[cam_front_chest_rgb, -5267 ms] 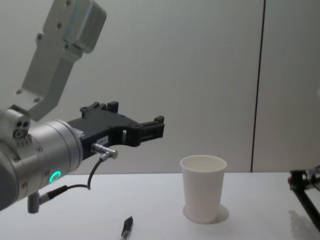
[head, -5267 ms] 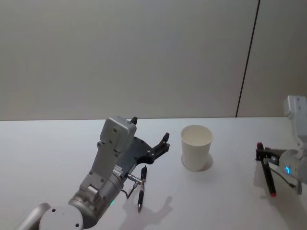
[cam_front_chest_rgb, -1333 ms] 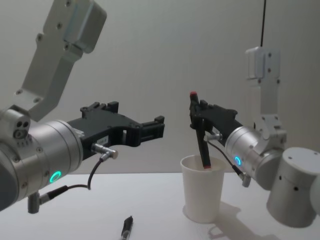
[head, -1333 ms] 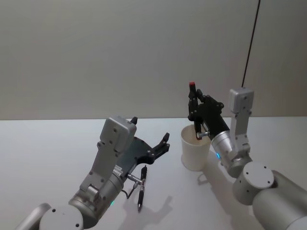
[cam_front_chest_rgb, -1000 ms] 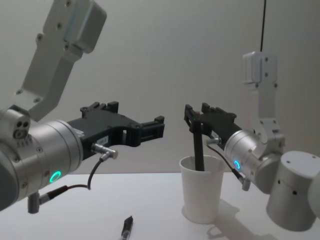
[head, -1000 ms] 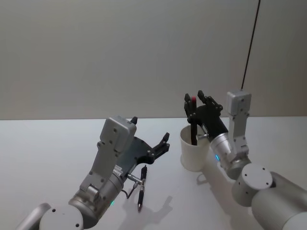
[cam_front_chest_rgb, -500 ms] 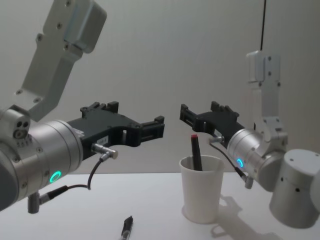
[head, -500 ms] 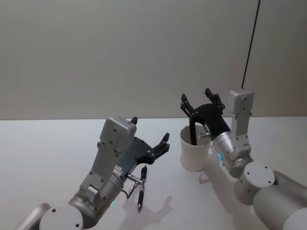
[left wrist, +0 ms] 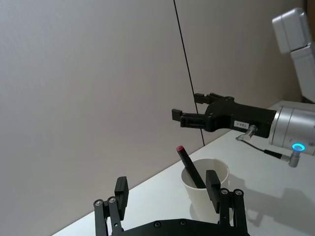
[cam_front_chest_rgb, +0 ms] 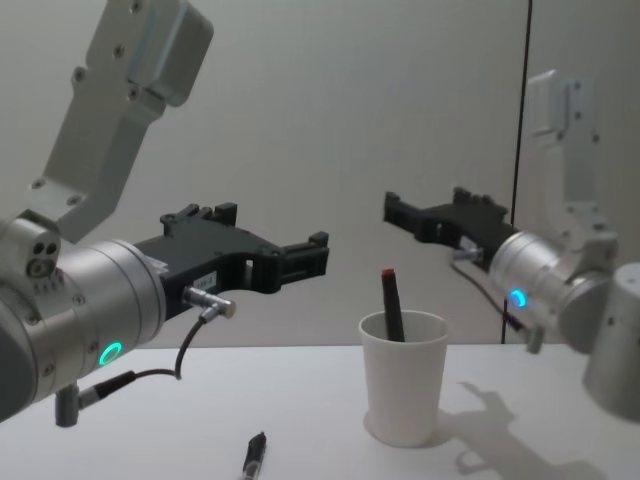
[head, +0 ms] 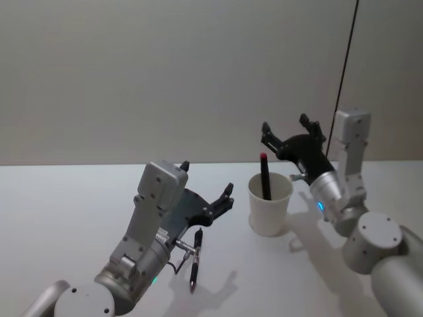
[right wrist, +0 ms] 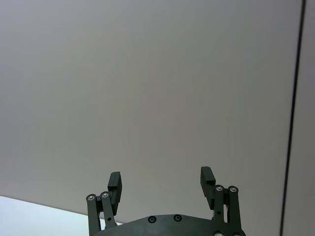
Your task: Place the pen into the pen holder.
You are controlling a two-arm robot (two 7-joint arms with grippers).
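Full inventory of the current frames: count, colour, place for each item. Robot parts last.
pen holder: 1, white paper cup, upright on the table, right of centre
pen: 1, black with a red top end, standing in the pen holder and leaning on its rim
second pen: 1, black, lying on the table left of the cup, close to the left gripper
table: 1, white, across the lower part of the head view
wall: 1, grey, behind the table
vertical line: 1, dark, on the wall at the right
left gripper: 1, black, open and empty, above the table near the second pen
right gripper: 1, black, open and empty, raised above and to the right of the cup
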